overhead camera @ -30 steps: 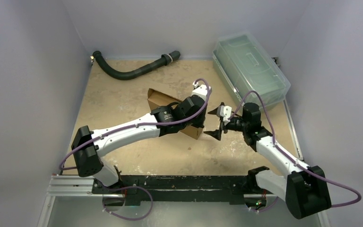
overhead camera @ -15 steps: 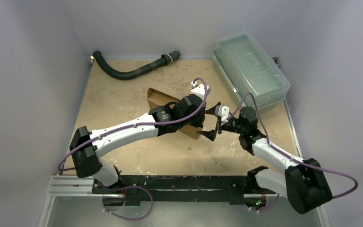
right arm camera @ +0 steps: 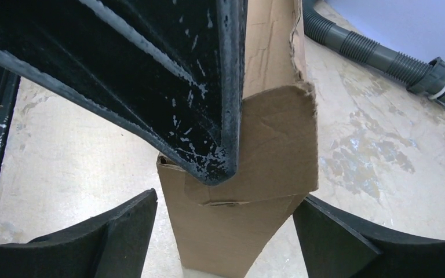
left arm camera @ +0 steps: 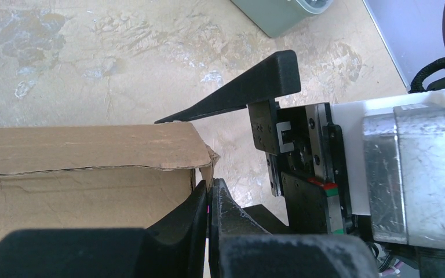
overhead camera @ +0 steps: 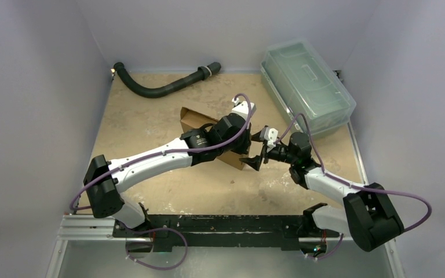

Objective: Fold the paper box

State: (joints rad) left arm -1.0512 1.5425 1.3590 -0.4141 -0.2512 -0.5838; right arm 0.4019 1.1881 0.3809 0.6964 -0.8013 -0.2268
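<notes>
The single paper box [overhead camera: 200, 121] is standing on edge mid-table, only partly folded, with its flaps not yet tucked. The left gripper [left arm camera: 208, 194] is pressing fully closed at its end, possibly nipping a corner, while the right gripper [overhead camera: 257, 149] is straddling that end wide open, holding nothing. One clear plastic bin [overhead camera: 307, 81] and one black hose [overhead camera: 162, 87] are lying behind.

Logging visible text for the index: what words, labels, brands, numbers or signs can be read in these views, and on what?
No text can be read in any view.
paper box: plain brown, nothing printed on the faces shown.
clear bin: no label visible.
pale round mark on the left arm: too small to read.
faint strip on the white housing in the left wrist view: blurred, unreadable.
</notes>
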